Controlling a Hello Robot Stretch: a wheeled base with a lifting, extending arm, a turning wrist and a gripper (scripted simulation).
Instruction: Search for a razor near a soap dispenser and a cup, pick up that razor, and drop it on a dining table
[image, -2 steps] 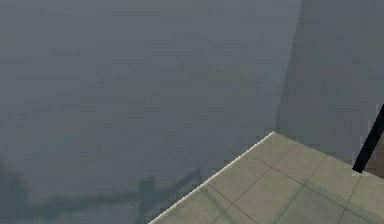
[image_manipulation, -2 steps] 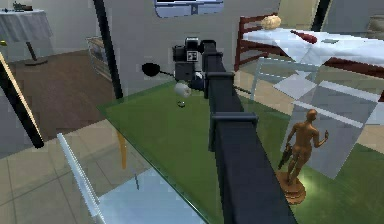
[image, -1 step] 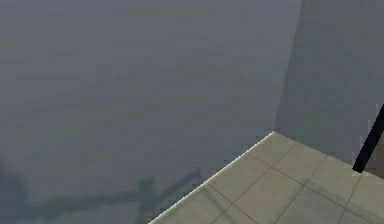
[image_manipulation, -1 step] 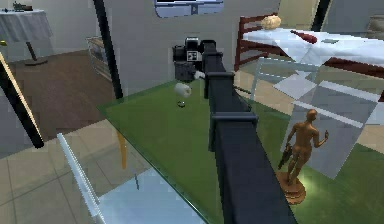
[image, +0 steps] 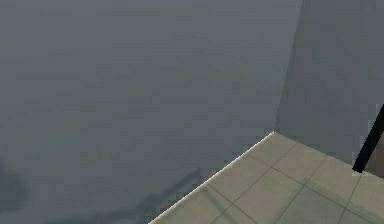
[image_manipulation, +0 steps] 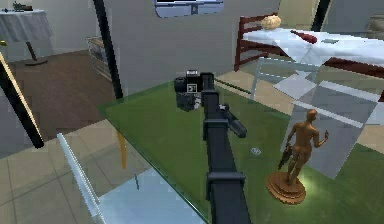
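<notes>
Well, whether the fingers (image_manipulation: 186, 97) hold anything is unclear; a pale speck (image_manipulation: 256, 152) lies apart.

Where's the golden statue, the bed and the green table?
golden statue (image_manipulation: 303, 142): arm side view, on its torso.
bed (image_manipulation: 338, 46): arm side view, on its white sheet.
green table (image_manipulation: 160, 122): arm side view, on its bare top.

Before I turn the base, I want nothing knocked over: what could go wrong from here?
1. The arm, with the claw at its tip, reaches out over the green table, and the bronze statue stands close on the arm side view's right; a turn could sweep the arm into it.
2. The wall looks close in the forward view, so driving ahead would likely bump it.
</notes>
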